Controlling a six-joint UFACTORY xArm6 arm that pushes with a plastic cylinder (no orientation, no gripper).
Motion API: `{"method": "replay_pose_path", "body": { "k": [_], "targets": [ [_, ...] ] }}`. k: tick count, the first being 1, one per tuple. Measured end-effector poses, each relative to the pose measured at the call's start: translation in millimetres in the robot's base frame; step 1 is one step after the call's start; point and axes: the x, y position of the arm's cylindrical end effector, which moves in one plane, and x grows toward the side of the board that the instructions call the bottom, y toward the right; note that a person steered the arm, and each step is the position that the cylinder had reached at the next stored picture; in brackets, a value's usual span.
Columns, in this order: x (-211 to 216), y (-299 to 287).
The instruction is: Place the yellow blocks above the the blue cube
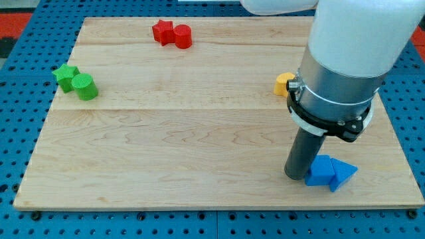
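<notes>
A blue cube (321, 170) sits near the view's bottom right of the wooden board (199, 133), touching a blue triangular block (344, 174) on its right. My tip (296, 176) rests just left of the blue cube, touching or nearly touching it. A yellow block (283, 83) shows at the view's right, above the blue cube and partly hidden behind the arm, so its shape is unclear. Any second yellow block is hidden.
A red star (162, 31) and a red cylinder (182, 36) touch at the view's top. A green star (66, 75) and a green cylinder (85, 87) touch at the view's left. The arm's wide body (345, 60) covers the upper right.
</notes>
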Motion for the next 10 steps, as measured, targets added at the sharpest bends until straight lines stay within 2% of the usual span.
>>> {"method": "replay_pose_path", "body": {
  "k": [1, 2, 3, 4, 5, 6, 7, 8, 9, 10],
  "targets": [
    [-76.1, -36.3],
    [-170.9, -49.7],
    [-229.7, -43.3],
    [-180.7, 17.6],
    [-125.3, -15.6],
    [-117.6, -2.3],
    [-142.2, 4.4],
    [-91.9, 40.2],
    [-107.5, 33.1],
    [-149.5, -31.8]
  ]
}}
